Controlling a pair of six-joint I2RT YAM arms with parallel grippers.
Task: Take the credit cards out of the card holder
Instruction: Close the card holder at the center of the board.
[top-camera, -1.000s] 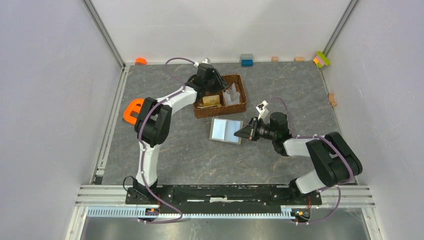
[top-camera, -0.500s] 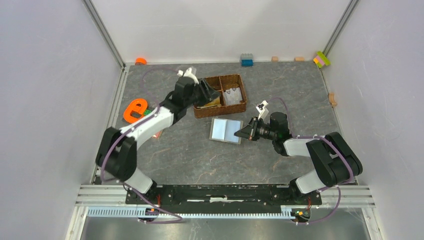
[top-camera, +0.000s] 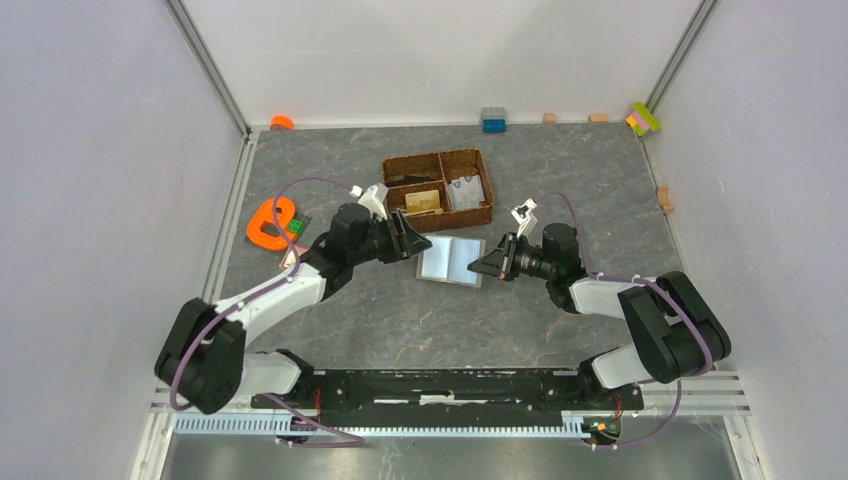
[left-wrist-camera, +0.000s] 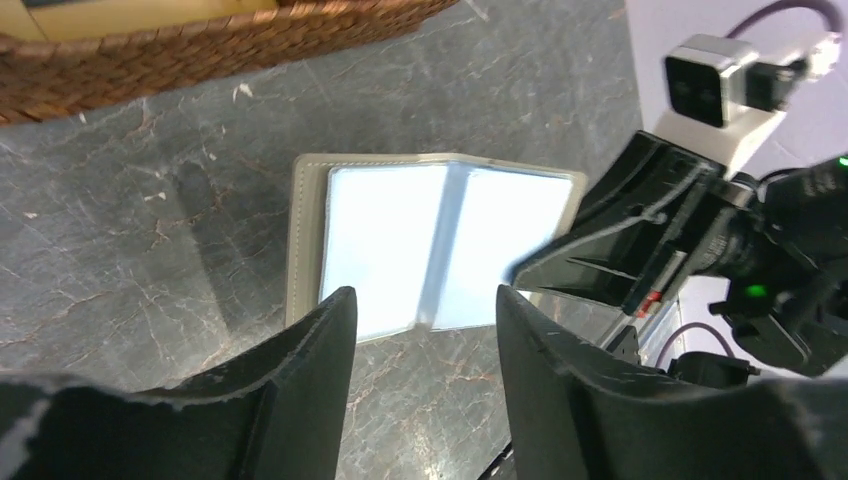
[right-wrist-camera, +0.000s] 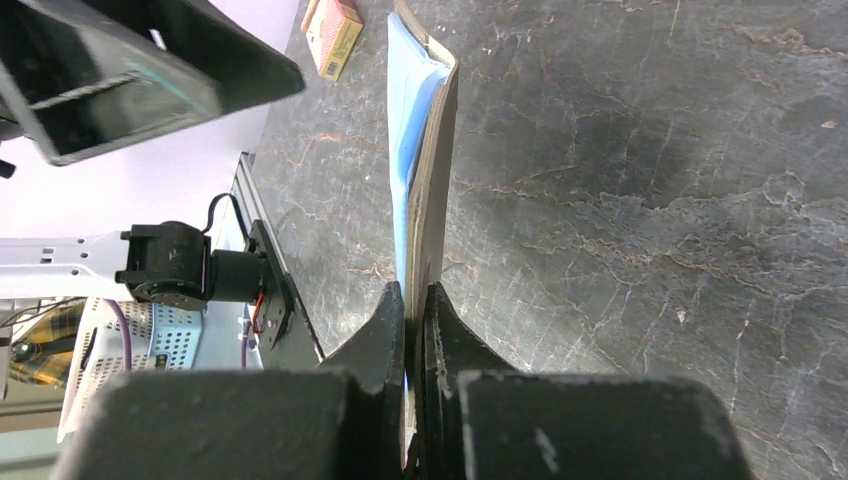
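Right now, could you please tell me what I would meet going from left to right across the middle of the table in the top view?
First the orange horseshoe-shaped piece → left tool → open card holder → right tool, pinching its right edge → wooden block.

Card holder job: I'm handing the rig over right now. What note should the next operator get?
Right gripper: shut on the right edge of the card holder, which is held open above the table.
Left gripper: open and empty, hovering at the card holder's left edge.
Done: one orange-tan credit card lies in the left side of the brown basket.
Left: the card holder's light-blue inside faces glare, so I cannot tell whether cards remain. Check, then pull any out with the left gripper.
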